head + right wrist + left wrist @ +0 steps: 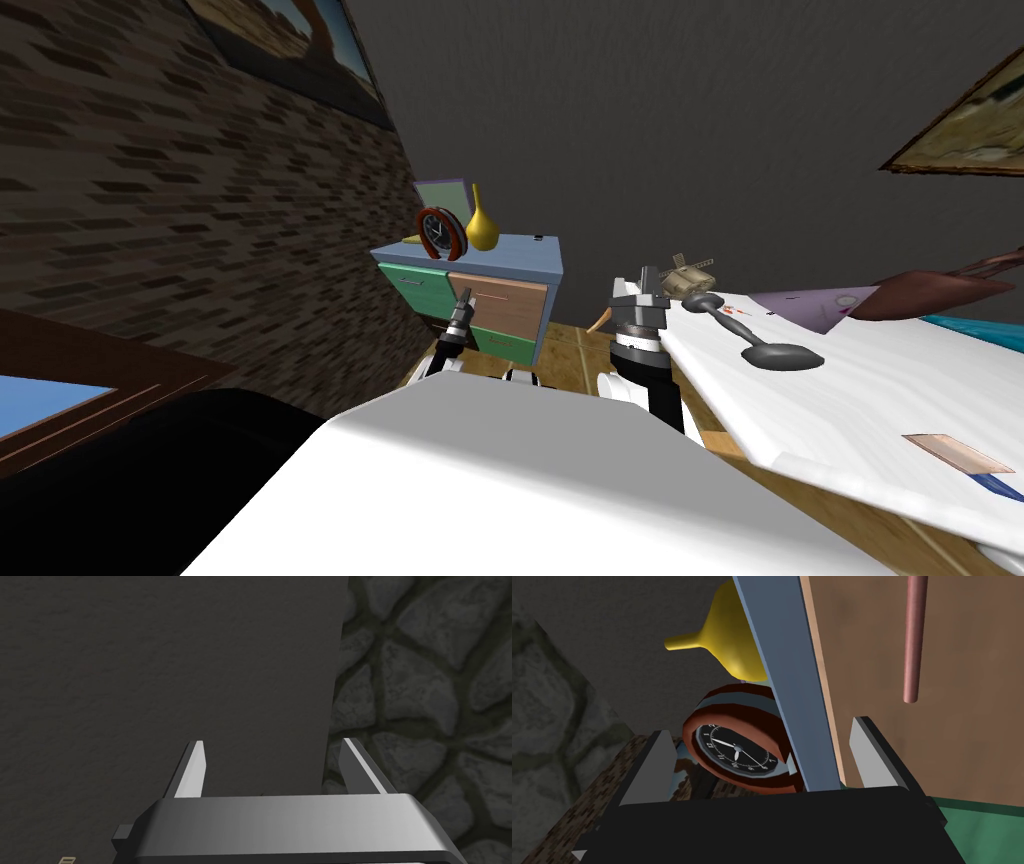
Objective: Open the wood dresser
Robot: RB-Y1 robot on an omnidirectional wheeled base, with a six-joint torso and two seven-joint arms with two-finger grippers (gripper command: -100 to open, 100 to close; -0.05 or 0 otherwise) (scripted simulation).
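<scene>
L wrist view: dresser (784, 676) top edge covers part of yellow vase (732, 641) & clock (737, 751); bar handle (914, 636) cut off by pic edge. Head view: small dark item (538, 238) on dresser top too small to ID; left claw (464, 297) touching drawer front or not, can't tell.

Dresser (497, 300): brown drawer front (927, 741) is rendered matt with faint wood-like mottling; top slab (784, 676) is finished flat blue-grey and smooth; green fronts (420, 285) are plain and matt. Handle (915, 636): smooth reddish-brown rod, soft satin sheen. Vase (734, 636): smooth yellow, lightly glossy. Clock (737, 751): smooth banded reddish-brown case, dark matt dial. Side wall (150, 190): rough brick is shown. Rear wall (650, 130): dark grey, matt, finely grained. Floor (575, 345): brown tiles are seen. Fingers (654, 768) of the left gripper (759, 726): smooth light grey, metal-like.
</scene>
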